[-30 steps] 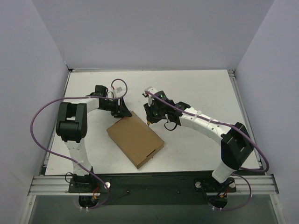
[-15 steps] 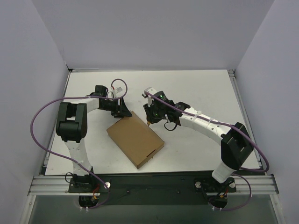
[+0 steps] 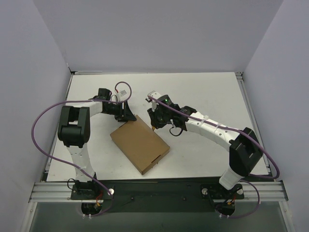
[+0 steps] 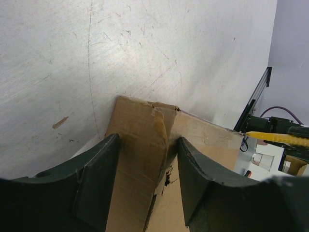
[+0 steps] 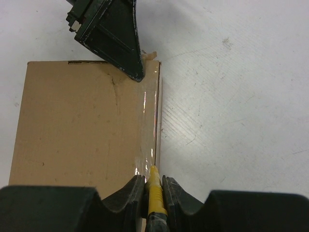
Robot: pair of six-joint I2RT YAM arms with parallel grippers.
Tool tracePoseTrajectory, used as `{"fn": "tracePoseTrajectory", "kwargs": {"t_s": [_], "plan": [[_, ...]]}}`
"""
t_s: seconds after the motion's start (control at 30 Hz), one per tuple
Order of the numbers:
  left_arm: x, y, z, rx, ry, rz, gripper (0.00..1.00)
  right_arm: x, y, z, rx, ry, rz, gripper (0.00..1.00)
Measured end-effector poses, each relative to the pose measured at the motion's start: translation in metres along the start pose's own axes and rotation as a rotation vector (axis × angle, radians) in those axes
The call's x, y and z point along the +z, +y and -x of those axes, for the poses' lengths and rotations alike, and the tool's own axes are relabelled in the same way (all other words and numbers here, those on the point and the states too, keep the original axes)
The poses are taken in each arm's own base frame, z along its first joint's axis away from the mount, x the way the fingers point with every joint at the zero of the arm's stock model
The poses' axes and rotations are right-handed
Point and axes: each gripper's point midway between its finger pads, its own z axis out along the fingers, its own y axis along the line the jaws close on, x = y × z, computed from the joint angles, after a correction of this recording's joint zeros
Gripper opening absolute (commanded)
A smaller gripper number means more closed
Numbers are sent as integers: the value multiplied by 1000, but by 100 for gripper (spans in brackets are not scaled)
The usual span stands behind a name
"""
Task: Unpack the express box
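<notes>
Your right gripper (image 5: 152, 180) pinches a yellow cutter (image 5: 155, 199) at the express box (image 5: 72, 125) edge. Your left gripper (image 4: 147, 142) gapes wide astride its corner.

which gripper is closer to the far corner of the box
Left. The left gripper is right at the far corner of the express box, fingers apart. The right gripper, clamping a yellow-handled tool, is further down the taped edge.
</notes>
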Motion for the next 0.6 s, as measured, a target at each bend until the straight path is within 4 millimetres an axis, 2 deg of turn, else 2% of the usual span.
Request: {"fn": "tracePoseTrajectory", "kwargs": {"t_s": [0.6], "plan": [[0,0,0,0,0,0,58,-1,-1,-2,-26,9,-3,0]]}}
